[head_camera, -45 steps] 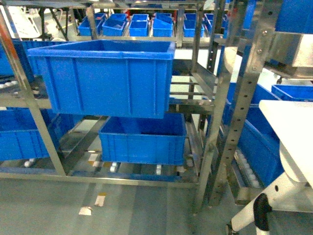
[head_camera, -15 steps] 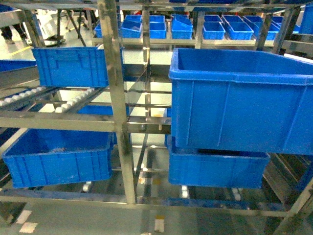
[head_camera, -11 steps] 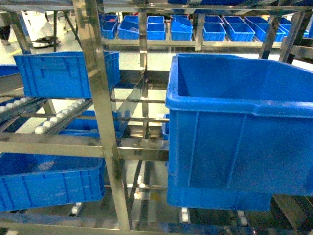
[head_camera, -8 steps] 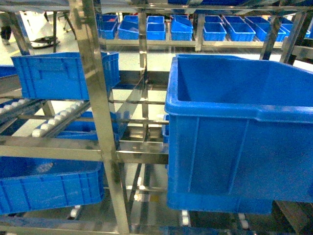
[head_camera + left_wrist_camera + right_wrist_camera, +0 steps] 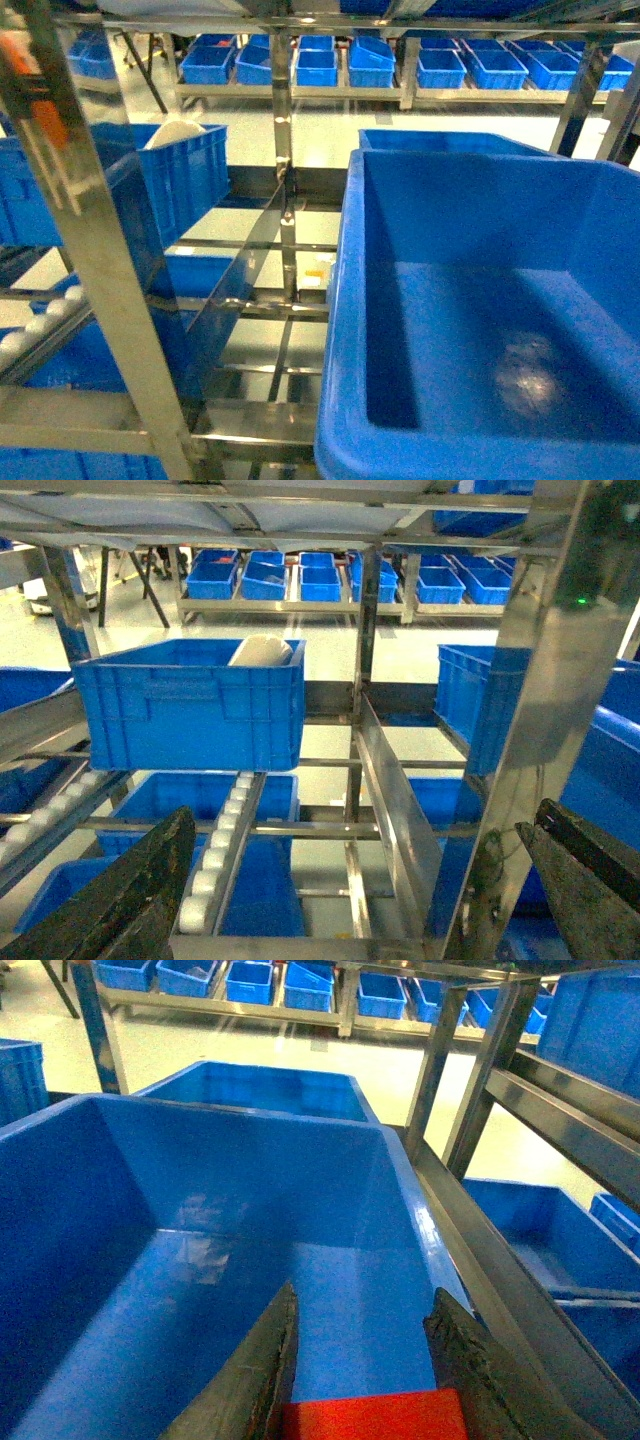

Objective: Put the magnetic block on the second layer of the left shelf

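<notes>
The magnetic block [image 5: 375, 1415], a red cube, sits clamped between the two dark fingers of my right gripper [image 5: 365, 1295], low in the right wrist view. It hangs over the inside of a large deep blue crate [image 5: 60, 1220], near the crate's right wall. That crate [image 5: 345, 300] rests on a tier of the shiny steel rack [image 5: 100, 280] and fills the right of the head view. My left gripper [image 5: 360, 820] stands wide open in front of the rack, with nothing between its fingers. Neither gripper shows in the head view.
A steel rail [image 5: 480, 1250] runs close along the crate's right side. A second blue crate [image 5: 190, 705] holding a white object sits on a roller track [image 5: 215, 860] at left. Another crate [image 5: 260, 1090] lies behind the large one. Small blue bins [image 5: 400, 60] line a far shelf.
The head view has closed in on the large blue crate and now looks down into it. The rack upright has slid to the left edge.
</notes>
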### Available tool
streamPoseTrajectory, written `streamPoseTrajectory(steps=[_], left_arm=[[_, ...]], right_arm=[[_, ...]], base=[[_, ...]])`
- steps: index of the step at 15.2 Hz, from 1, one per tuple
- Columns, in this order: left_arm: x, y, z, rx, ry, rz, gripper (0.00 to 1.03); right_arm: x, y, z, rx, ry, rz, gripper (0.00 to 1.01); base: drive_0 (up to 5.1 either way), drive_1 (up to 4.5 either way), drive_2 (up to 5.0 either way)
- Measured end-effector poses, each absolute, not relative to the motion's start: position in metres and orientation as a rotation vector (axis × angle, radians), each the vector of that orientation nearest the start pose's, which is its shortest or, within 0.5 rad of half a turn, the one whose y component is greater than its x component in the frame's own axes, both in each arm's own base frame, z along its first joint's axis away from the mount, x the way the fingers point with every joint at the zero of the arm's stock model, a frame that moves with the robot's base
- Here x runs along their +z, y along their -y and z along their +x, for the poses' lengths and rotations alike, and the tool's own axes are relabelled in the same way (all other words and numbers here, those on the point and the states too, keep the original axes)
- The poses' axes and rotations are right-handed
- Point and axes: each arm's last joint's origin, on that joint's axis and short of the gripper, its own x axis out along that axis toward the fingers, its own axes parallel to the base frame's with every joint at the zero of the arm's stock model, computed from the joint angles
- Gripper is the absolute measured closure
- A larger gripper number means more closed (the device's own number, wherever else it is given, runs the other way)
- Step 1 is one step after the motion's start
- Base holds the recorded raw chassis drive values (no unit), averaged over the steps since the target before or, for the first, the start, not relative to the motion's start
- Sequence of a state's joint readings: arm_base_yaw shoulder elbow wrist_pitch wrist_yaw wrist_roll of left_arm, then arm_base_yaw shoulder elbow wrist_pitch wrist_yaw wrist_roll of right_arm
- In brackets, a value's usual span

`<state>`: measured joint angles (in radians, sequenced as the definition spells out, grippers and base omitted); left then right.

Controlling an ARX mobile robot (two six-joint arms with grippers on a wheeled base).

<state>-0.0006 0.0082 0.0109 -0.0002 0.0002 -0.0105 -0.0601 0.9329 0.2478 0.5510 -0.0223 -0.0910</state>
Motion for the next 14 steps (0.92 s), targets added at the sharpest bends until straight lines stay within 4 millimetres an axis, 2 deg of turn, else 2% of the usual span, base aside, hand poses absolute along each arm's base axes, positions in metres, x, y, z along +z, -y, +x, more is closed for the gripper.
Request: streamPoseTrajectory(steps=[6,9,12,14], left_arm=[[0.166,0.0,0.098,0.0,-0.001,-0.01,0.05],[0.166,0.0,0.098,0.0,-0.001,-0.01,0.05],[0.166,0.0,0.098,0.0,-0.002,-0.01,0.05],[0.166,0.0,0.098,0.001,-0.002,-0.01,0.05]], right_arm=[[0.192,0.01,0.186,-0.023,-0.154,-0.082,0.67],[0.182,-0.017,0.191,0.094,-0.25,-0.032,0.68],[0.156,-0.046,0.213,0.142,-0.329,0.058,0.68],[0.144,-0.053,0.247,0.09,-0.357,0.138,0.68]], base=[[0.0,0.0,0.0],[0.0,0.0,0.0],[0.0,0.0,0.0],[0.0,0.0,0.0]])
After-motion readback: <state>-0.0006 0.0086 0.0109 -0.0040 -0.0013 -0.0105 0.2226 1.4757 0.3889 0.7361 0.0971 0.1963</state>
